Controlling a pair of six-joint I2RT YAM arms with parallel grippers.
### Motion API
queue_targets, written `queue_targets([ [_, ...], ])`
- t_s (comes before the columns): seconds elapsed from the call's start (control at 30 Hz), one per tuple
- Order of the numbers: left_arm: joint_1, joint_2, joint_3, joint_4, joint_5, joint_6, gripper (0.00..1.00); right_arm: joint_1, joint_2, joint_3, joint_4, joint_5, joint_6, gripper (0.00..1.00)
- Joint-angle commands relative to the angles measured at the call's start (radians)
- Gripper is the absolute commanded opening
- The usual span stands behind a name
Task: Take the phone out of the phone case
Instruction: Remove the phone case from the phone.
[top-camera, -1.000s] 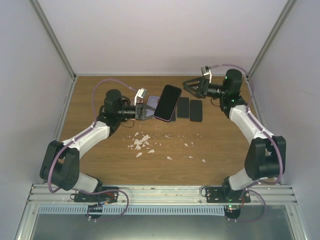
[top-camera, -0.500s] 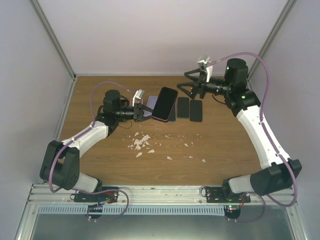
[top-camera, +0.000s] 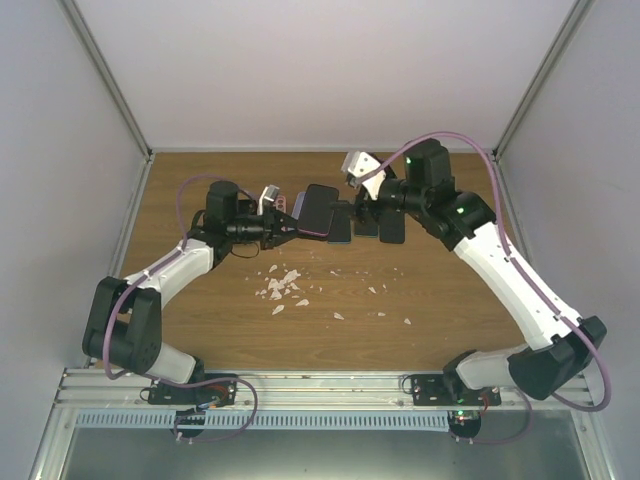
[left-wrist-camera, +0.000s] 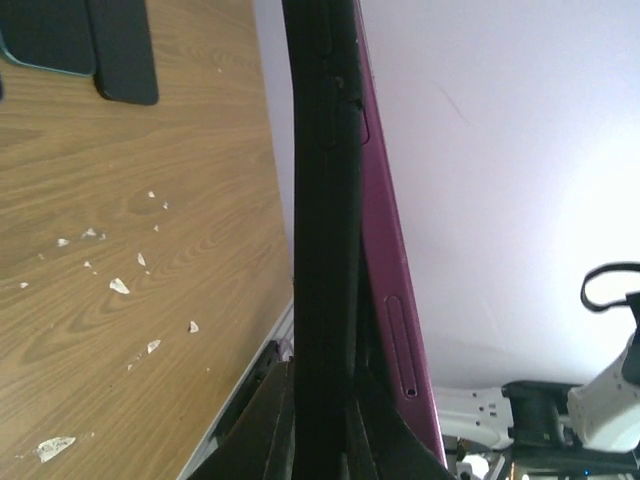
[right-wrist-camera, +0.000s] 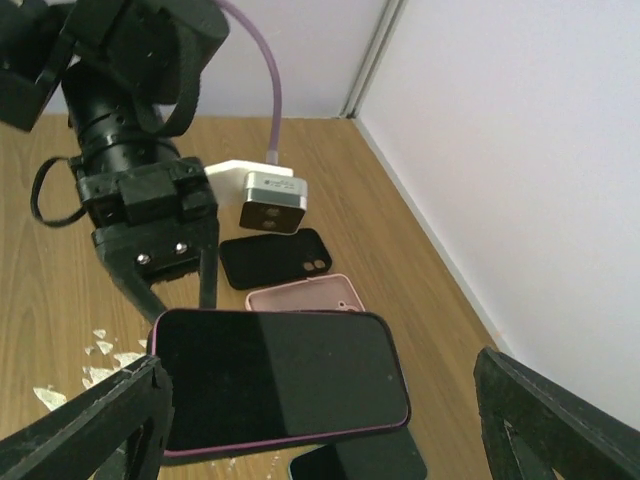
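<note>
Purple-rimmed phone (right-wrist-camera: 280, 380) clamped in left claw (top-camera: 285, 226); right wrist view shows right claw (right-wrist-camera: 320, 405) spread

Lab-style robot test cell, not a home or shop. Boxed in by plain white panels (top-camera: 330, 70) across the top and both sides of the frame, joined by aluminium posts (top-camera: 105, 72) in the upper corners. Wood-grain tabletop (top-camera: 430, 290) at centre. Slotted metal rail (top-camera: 320, 385) along the bottom edge, with arm bases (top-camera: 445, 388) bolted on.

The left hand (right-wrist-camera: 180, 298) grips the phone (right-wrist-camera: 275, 380) by its edge, a black case (right-wrist-camera: 272, 257) and a pink case (right-wrist-camera: 305, 297) lying on the worktop (right-wrist-camera: 40, 300) behind it.
</note>
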Motion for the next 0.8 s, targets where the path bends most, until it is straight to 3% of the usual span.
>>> queue_targets([
  [0.0, 0.019, 0.000, 0.014, 0.042, -0.015, -0.036, 0.00, 0.061, 0.012, -0.020, -0.037, 0.106, -0.137, 0.82],
  [0.37, 0.027, 0.019, 0.009, 0.065, -0.018, -0.080, 0.00, 0.206, 0.045, -0.108, 0.035, 0.299, -0.237, 0.64],
  [0.77, 0.032, 0.011, 0.002, 0.064, -0.026, -0.083, 0.00, 0.298, 0.091, -0.148, 0.121, 0.467, -0.276, 0.56],
])
